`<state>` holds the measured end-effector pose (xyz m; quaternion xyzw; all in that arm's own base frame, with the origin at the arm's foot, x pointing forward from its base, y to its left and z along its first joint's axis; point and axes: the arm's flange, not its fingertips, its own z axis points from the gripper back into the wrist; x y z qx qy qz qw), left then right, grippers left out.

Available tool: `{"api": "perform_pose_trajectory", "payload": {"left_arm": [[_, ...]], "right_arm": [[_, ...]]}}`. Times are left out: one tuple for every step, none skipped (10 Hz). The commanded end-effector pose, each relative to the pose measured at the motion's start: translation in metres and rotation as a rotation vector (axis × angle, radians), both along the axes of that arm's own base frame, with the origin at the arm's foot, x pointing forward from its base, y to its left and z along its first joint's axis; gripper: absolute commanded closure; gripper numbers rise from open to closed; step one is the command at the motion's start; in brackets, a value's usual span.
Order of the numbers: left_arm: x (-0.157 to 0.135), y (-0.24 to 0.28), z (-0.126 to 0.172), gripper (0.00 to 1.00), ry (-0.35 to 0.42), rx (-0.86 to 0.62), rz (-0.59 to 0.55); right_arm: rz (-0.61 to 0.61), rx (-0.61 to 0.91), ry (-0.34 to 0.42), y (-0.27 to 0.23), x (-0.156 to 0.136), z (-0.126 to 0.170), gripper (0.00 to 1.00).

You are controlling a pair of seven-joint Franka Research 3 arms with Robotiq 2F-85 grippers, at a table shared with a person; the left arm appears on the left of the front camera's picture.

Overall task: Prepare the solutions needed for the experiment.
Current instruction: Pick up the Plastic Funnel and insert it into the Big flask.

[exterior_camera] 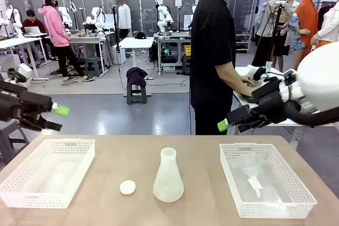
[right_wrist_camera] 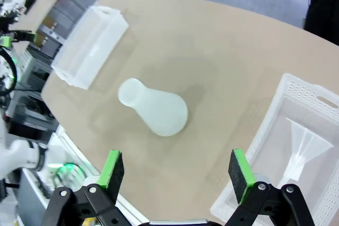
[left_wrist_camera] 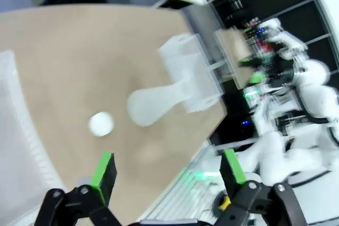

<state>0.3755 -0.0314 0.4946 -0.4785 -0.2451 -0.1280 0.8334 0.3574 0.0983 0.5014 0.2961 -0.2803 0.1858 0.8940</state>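
Frosted conical flask upright at centre of table, between left basket and right basket; contents not discernible; white disc just beside; funnel inside right basket; left gripper and right gripper spread wide, empty, raised above table.

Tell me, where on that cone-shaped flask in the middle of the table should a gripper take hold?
Probably the narrow neck, just under the flared lip, coming in level from the side. The flask stands upright, and its body widens into a smooth slope where a grip might slide; the neck is slim and straight. Approaching from the robot's right avoids the small white cap.
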Motion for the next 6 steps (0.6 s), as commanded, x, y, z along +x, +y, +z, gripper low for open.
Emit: {"api": "perform_pose_trajectory", "payload": {"left_arm": [[0.0029,0.0001,-0.0104,0.0,0.04,-0.194,-0.082],[0.0033,0.0002,-0.0112,0.0,0.072,-0.233,-0.105],[0.0039,-0.0004,-0.0122,0.0,0.086,-0.267,-0.136],[0.0032,-0.001,-0.0107,0.0,0.091,-0.281,-0.151],[0.0023,-0.0041,-0.0091,0.0,0.104,-0.28,-0.151],[-0.0014,-0.0065,-0.0072,0.0,0.095,-0.294,-0.174]], "right_arm": [[0.012,0.094,0.01,-0.0098,0.006,0.0075,0.0],[0.02,0.139,0.036,-0.0125,0.0066,0.0131,0.0],[0.002,0.129,0.049,-0.0143,0.0085,0.0146,0.0],[0.007,0.13,0.063,-0.015,0.0084,0.016,0.0],[-0.002,0.124,0.067,-0.0154,0.0081,0.0166,0.0],[-0.001,0.118,0.084,-0.0148,0.007,0.0155,0.0]]}}
